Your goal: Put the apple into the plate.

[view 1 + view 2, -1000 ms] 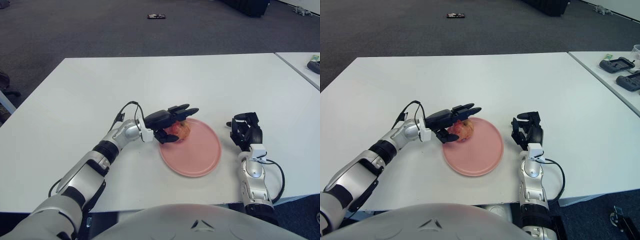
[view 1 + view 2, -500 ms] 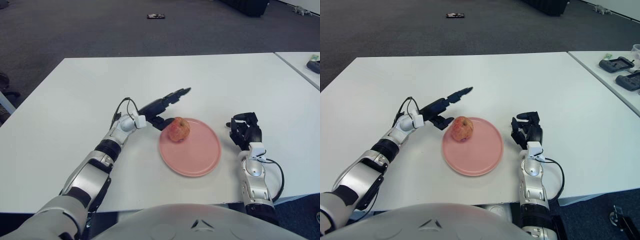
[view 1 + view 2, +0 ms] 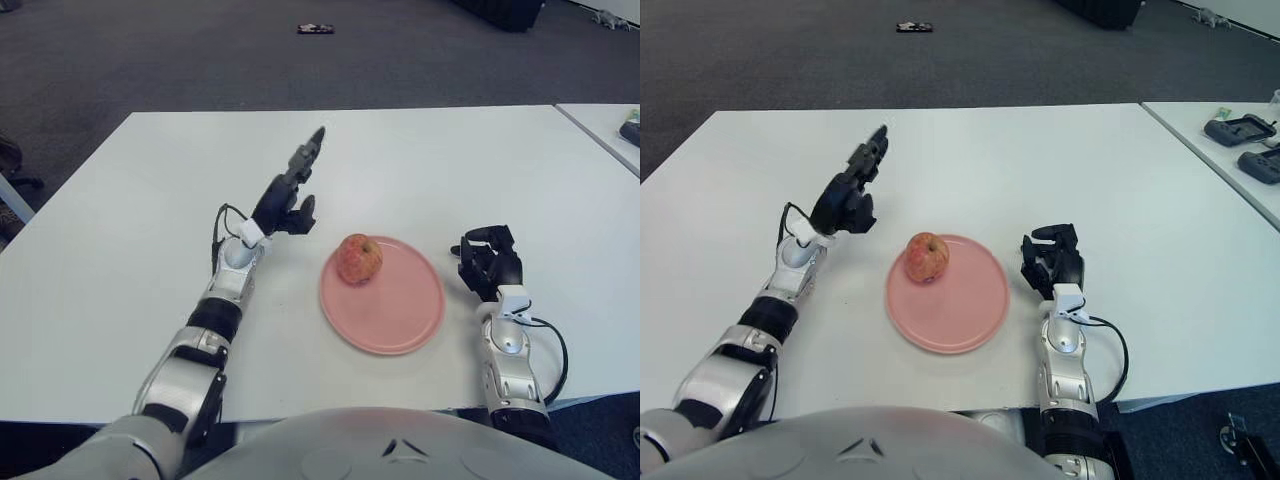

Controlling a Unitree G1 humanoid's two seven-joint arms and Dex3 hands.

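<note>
Apple (image 3: 358, 259): one, round, red with yellowish patches, smooth skin, small dimple at the top. Stands upright on the plate, at the plate's rear left part, close to the rim. Nothing touches it.

Plate (image 3: 400, 320): one, round, flat, pink, matt, with a low raised rim. Lies on the bench between the two hands, nearer the right one.

Bench (image 3: 140, 200): white, smooth, flat top with straight edges; its far edge meets dark grey carpet (image 3: 150, 50).

Left hand (image 3: 285, 200): black, hard-shelled, on a silver forearm with a thin black cable looped at the wrist. Raised above the bench, left of the plate and clear of it, well apart from the apple. Fingers (image 3: 310, 145) stretched out and pointing away toward the far side, the thumb slightly bent; they hold nothing.

Right hand (image 3: 1050, 262): black, on a silver forearm with a black cable. Shows just right of the plate's rim, apart from it. Fingers curled loosely inward, holding nothing.

Second bench (image 3: 1210, 105): white, at the right edge, separated from the first by a narrow gap. Carries two dark, flat controller-like devices (image 3: 1240, 130), detail too small to tell.

Dark object (image 3: 912, 27): small, flat, on the carpet beyond the bench; kind cannot be told.
</note>
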